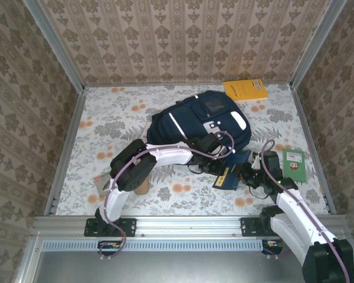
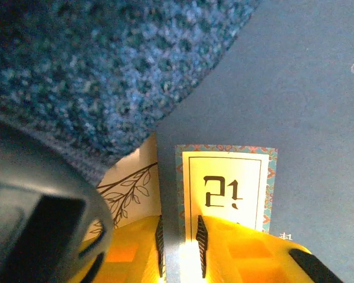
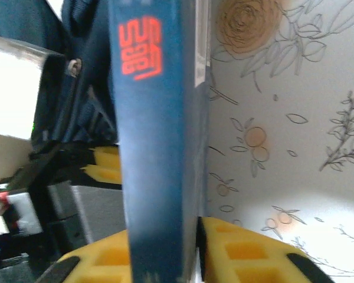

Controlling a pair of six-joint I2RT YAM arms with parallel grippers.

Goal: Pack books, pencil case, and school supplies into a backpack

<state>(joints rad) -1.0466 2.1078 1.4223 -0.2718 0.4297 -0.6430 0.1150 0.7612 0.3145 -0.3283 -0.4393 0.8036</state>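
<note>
Between the fingers of the right gripper (image 3: pixel 162 236) stands the dark blue book (image 3: pixel 156 118), spine toward the camera, with the yellow pads pressed against both its faces, so the gripper is clamped on it. Just to the left, the left gripper (image 2: pixel 180 227) has its fingers almost together over the same book's cover. A blue sliver shows in the gap, and we cannot tell whether it pinches anything.

Just beyond both grippers, the backpack (image 1: pixel 194 118) lies in the middle of the table (image 1: pixel 118 118). The held book is at its near right edge and, as far as we can see, not inside.

Further out:
- The orange-yellow book (image 1: pixel 246 89) lies at the far right, beside the bag.
- The green book (image 1: pixel 294 164) lies on the right.
- The pencil case (image 1: pixel 143 189) sits near left by the left arm.
- A grey flat piece (image 1: pixel 100 186) sits just left of the pencil case.

We judge the packing barely begun. One book is at the bag and these four things are left to pack, though we cannot see what the bag already holds.
</note>
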